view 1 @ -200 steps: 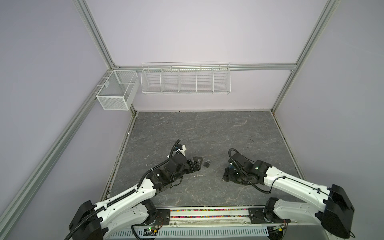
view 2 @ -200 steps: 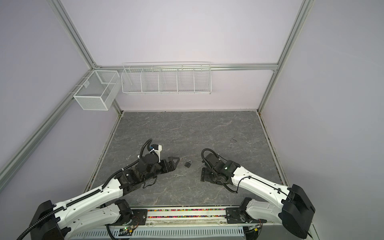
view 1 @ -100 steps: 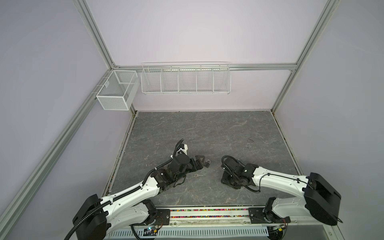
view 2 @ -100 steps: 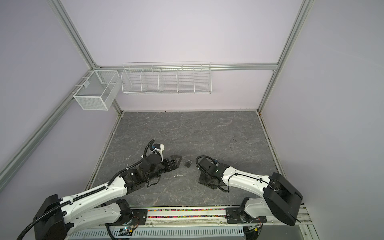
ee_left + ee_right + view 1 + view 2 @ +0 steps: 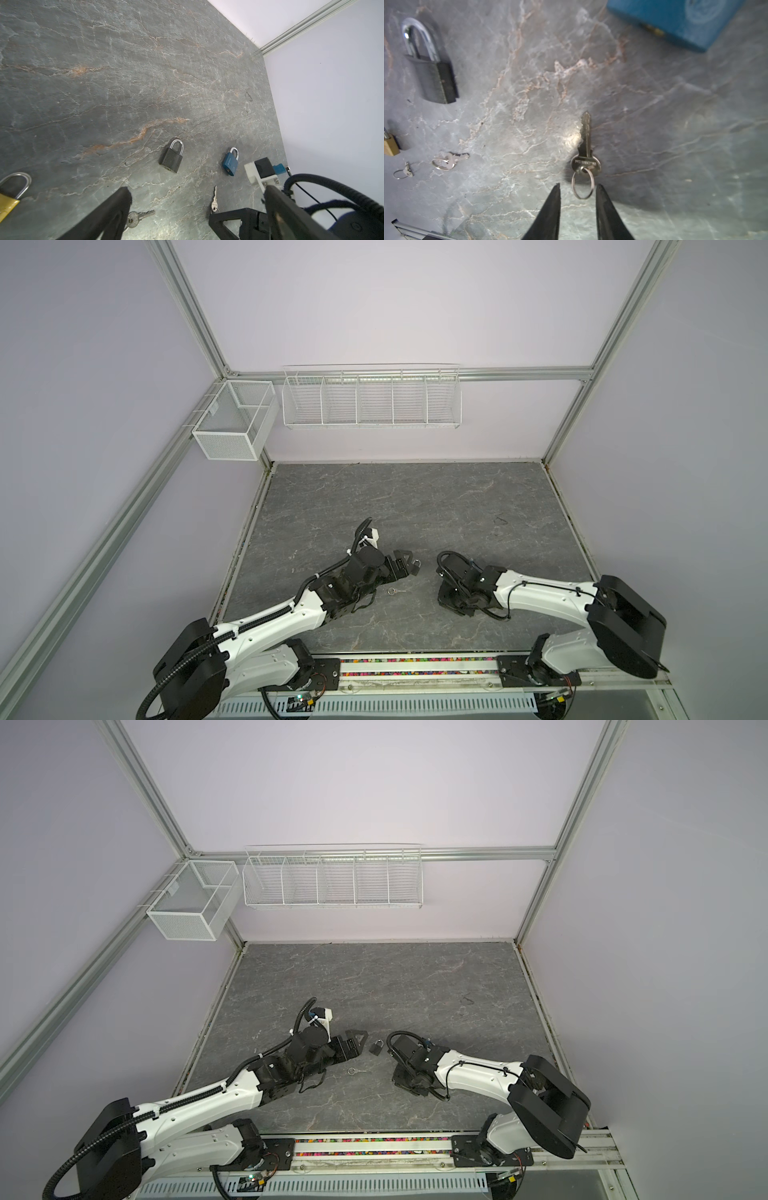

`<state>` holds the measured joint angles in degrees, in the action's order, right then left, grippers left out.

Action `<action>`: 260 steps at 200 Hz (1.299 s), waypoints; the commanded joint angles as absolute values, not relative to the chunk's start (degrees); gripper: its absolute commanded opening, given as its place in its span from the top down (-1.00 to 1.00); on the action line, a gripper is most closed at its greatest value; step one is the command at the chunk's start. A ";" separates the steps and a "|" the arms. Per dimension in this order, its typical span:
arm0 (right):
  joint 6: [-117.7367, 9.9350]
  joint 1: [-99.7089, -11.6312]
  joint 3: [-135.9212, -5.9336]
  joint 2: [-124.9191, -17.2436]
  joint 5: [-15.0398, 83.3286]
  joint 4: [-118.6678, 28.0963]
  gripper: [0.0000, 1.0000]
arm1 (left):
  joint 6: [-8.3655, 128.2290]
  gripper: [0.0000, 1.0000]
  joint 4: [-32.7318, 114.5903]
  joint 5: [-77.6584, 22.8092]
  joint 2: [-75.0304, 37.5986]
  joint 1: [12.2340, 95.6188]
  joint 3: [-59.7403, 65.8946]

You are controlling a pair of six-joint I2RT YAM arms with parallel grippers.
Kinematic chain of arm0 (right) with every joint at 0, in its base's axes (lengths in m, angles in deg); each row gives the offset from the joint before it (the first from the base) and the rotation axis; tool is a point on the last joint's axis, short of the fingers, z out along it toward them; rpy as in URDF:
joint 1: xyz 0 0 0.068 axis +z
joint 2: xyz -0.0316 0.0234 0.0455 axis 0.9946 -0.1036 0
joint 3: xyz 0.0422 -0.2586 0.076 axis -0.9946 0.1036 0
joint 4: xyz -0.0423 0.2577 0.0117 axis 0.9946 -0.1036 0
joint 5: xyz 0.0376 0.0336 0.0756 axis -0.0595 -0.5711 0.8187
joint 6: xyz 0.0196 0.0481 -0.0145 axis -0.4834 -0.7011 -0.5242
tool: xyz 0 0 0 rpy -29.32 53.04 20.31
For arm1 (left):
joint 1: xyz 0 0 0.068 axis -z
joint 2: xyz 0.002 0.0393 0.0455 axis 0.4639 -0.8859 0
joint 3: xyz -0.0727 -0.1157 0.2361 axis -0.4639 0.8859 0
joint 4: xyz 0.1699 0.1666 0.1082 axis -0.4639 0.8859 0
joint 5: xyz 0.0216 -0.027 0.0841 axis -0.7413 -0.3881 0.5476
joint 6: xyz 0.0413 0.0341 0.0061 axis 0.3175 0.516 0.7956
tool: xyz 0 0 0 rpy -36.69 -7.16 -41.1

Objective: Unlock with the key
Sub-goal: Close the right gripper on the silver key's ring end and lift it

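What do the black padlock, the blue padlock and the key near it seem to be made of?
Black padlock: likely metal, matte textured black coat; shiny steel-looking shackle.
Blue padlock: matte blue paint or plastic cover, cannot tell which; bright shackle.
Key: silvery reflective metal on a thin wire ring.

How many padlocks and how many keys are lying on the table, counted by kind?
Padlocks: 3 (black, blue, brass)
Keys: 3
Total: 6
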<state>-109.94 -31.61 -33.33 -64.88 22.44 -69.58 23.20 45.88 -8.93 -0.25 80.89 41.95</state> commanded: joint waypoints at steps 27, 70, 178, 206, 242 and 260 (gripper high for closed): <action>-111.47 -33.17 -33.75 -65.41 20.85 -71.42 0.45 | 22.20 -0.99 45.65 -8.46 -0.17 81.25 41.06; -110.39 -33.83 -33.73 -65.02 20.40 -71.61 0.53 | 21.66 -0.99 45.67 -8.16 -0.24 81.25 41.24; -107.45 -33.82 -34.53 -64.85 19.64 -71.93 0.87 | 20.74 -0.99 45.51 -8.78 -0.47 81.34 40.71; -105.81 -33.83 -34.45 -63.58 18.90 -71.49 0.87 | 19.18 -0.99 44.92 -9.31 0.10 81.43 41.06; -102.67 -33.95 -34.32 -61.22 17.59 -71.80 0.87 | 16.99 -0.99 42.68 -10.37 1.65 81.51 41.92; -99.89 -34.00 -34.10 -59.41 17.51 -71.22 0.87 | 15.30 -0.99 41.83 -10.83 2.87 81.51 42.44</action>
<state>-103.40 -33.66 -34.34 -62.50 19.14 -70.45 18.82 44.53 -10.04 0.62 81.28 41.95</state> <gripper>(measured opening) 0.067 0.996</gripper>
